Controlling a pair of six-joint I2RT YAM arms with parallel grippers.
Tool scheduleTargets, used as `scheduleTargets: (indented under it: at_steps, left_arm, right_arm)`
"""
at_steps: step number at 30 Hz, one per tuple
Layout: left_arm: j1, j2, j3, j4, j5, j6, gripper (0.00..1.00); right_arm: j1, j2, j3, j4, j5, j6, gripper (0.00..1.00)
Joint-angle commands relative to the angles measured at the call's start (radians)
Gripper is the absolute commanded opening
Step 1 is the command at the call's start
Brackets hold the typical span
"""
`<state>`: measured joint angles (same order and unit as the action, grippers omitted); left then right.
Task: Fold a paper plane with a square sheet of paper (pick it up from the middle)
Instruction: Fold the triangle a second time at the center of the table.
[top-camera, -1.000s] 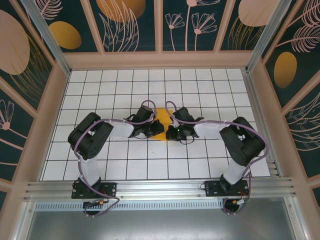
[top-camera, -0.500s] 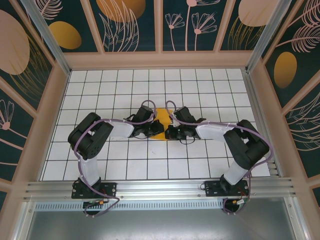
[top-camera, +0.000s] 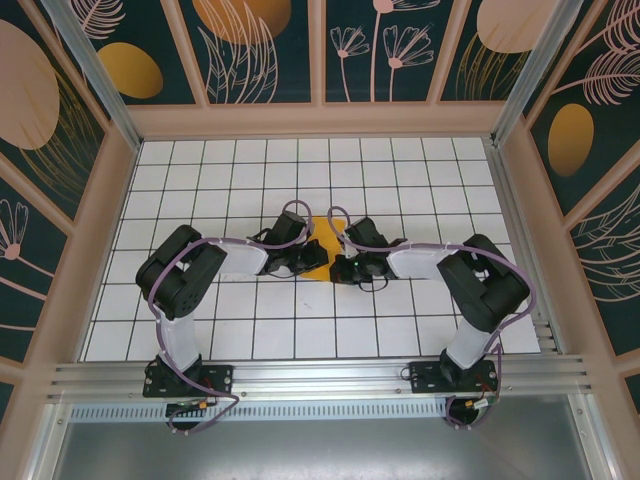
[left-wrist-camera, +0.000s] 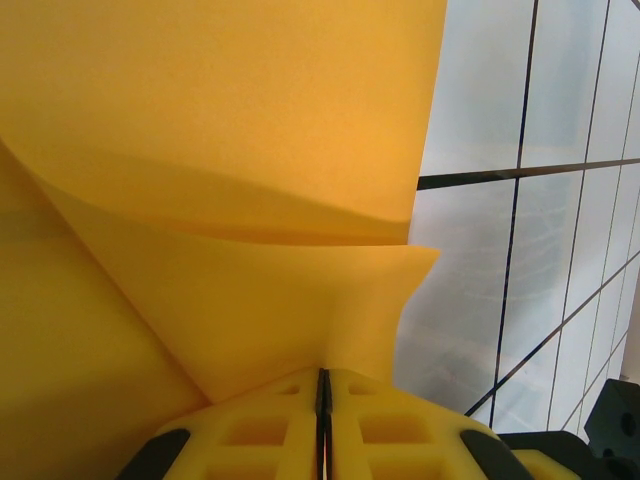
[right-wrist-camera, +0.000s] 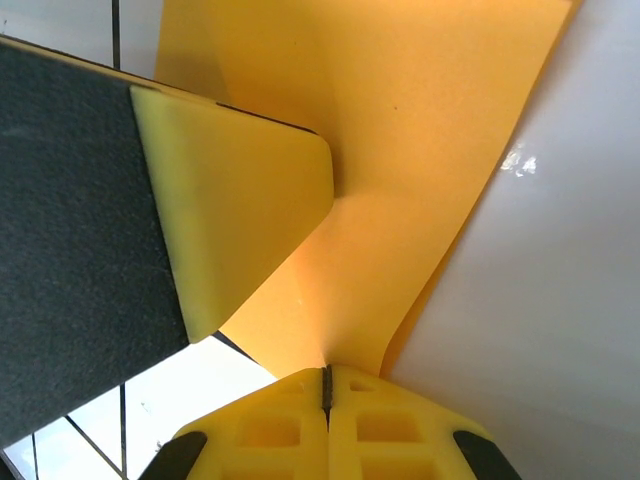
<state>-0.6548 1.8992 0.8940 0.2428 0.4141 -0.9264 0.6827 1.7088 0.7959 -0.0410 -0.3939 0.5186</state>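
so the left arm (top-camera: 190, 275) reaches toward 3 o'clock and the right arm (top-camera: 480, 285) toward 9, elbows bent out wide. left pincer (top-camera: 312, 262) and right pincer (top-camera: 338, 268) are nearly nose to nose, jaws squeezed together, each nipping the creased orange-yellow paper sheet (top-camera: 322, 232).

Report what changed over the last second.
The right arm swung its elbow outward, then back, and the right claw edged slightly toward the left claw. Nothing was grabbed or released: both claws stay shut on the orange sheet of paper, and the left arm held still.
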Motion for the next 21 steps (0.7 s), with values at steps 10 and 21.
scheduleTargets:
  at_steps: [10,21]
  left_arm:
    - [0.006,0.029,-0.019,-0.043,-0.044,-0.009,0.12]
    - [0.006,0.022,-0.017,-0.041,-0.02,0.007,0.13]
  right_arm:
    - [0.001,-0.035,0.003,0.012,-0.001,-0.008,0.04]
    - [0.0,0.048,-0.019,-0.03,0.096,-0.015,0.03]
